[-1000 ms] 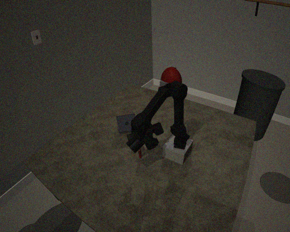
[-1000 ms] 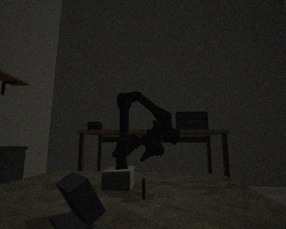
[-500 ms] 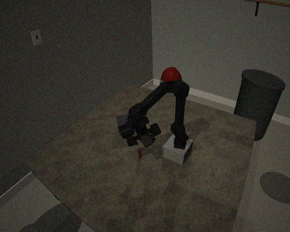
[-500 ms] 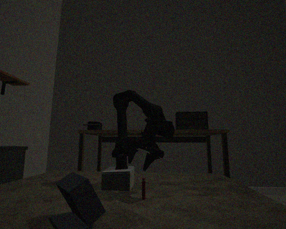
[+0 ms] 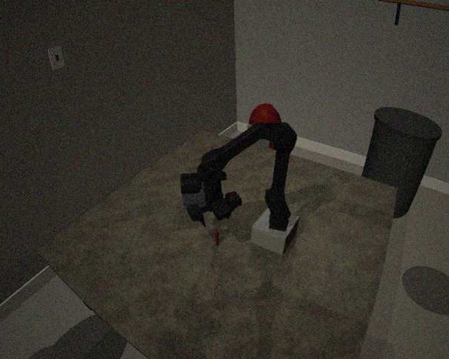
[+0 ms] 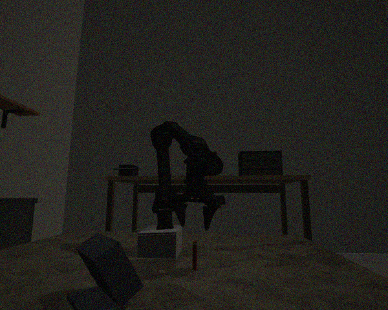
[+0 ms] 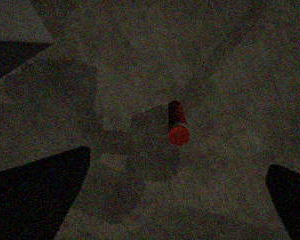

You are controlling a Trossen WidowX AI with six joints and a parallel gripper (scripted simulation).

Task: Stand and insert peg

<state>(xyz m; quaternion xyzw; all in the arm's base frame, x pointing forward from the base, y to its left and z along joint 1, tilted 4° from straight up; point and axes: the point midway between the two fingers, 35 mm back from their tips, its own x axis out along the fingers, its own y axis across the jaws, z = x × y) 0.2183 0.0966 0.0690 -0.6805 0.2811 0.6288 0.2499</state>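
Open gripper (image 6: 194, 227) above an upright red peg (image 6: 194, 256)
The peg stands on the table (image 6: 254, 283), near the pale base block (image 6: 156, 245) (all rather dim).

The arm hides part of the sloped panel (image 5: 193, 198); its hole is hidden.

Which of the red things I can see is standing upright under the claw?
The thin red peg; the other, a rounded red object, is behind the arm.
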